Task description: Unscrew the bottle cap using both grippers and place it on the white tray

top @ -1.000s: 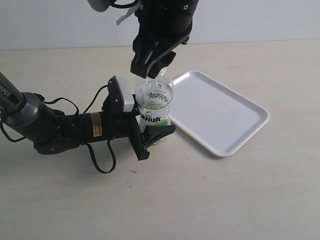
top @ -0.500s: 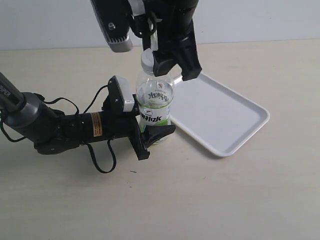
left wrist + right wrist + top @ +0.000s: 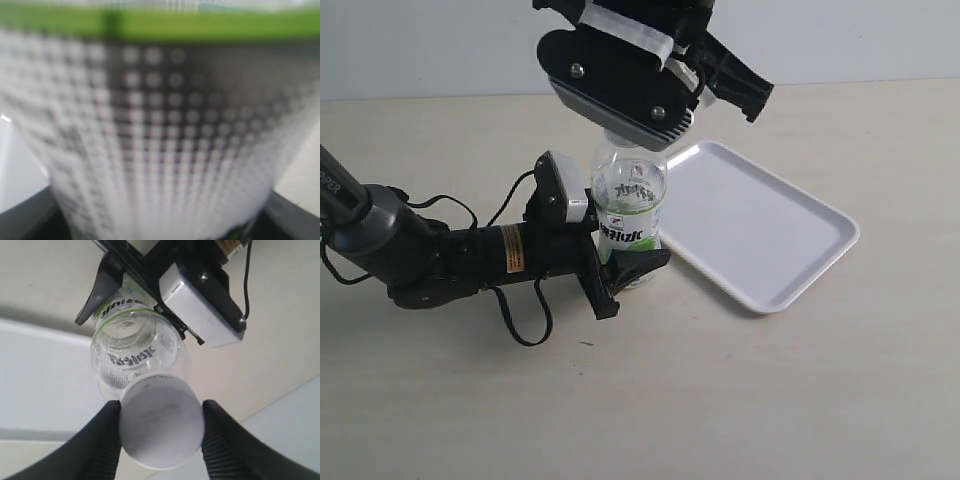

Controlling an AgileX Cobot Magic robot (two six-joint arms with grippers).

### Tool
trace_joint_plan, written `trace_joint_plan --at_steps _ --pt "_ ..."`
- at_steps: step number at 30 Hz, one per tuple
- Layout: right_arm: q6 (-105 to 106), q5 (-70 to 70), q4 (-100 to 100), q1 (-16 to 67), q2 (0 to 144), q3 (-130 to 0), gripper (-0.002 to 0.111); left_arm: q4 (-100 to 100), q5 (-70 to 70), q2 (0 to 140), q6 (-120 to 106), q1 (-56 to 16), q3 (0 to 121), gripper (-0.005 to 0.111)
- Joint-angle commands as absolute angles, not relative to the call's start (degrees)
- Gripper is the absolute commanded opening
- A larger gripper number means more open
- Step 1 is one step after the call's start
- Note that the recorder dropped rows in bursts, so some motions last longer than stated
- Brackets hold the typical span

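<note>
The clear bottle (image 3: 632,212) with its white-and-green label stands upright on the table just left of the white tray (image 3: 760,225). My left gripper (image 3: 625,276) is shut on the bottle's lower body; in the left wrist view the blurred label (image 3: 160,140) fills the frame between the dark fingers (image 3: 22,220). My right gripper (image 3: 638,120), broad with white tape, sits over the bottle's top and hides the cap in the exterior view. In the right wrist view the white bottle cap (image 3: 162,420) is on the neck, and both black fingers (image 3: 107,440) press against its sides.
The tray (image 3: 40,370) lies empty beside the bottle. The left arm's black body and cables (image 3: 450,262) stretch across the table to the left. The small white box (image 3: 200,310) on the left gripper sits close to the bottle.
My right gripper has turned about the bottle's top, so its broad taped side now faces the camera and hides the cap. The bottle and left arm have stayed in place.
</note>
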State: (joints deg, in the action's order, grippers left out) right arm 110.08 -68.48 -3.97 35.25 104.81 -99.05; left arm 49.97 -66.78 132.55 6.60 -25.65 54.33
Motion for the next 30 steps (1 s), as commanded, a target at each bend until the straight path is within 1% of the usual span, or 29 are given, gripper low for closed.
trace_joint_plan --at_steps 1,7,12,17,25,29,30 --pt "116.91 -67.3 -6.82 35.28 104.76 -98.9 0.0 50.76 -65.23 132.11 6.39 -25.63 54.16 0.001" --pt "115.27 -67.3 -7.66 35.28 103.8 -98.9 0.0 50.65 -65.23 132.11 6.39 -25.63 54.16 0.001" --pt "114.8 -67.64 -3.52 35.28 100.68 -98.9 0.0 50.65 -65.23 132.11 6.39 -25.63 54.16 0.001" --pt "109.53 -68.38 -0.72 35.28 97.19 -98.9 0.0 50.53 -65.23 132.11 6.39 -25.63 54.16 0.001" --pt "82.38 -69.35 -5.38 34.41 93.14 -98.9 0.0 50.53 -65.23 132.11 6.39 -25.63 54.16 0.001" --pt "71.16 -69.96 -5.89 29.98 93.0 -98.75 0.0 50.53 -65.23 132.11 6.39 -25.63 54.16 0.001" --pt "68.46 -69.96 -6.55 27.82 93.1 -98.44 0.0 50.79 -65.23 132.11 6.39 -25.63 54.16 0.001"
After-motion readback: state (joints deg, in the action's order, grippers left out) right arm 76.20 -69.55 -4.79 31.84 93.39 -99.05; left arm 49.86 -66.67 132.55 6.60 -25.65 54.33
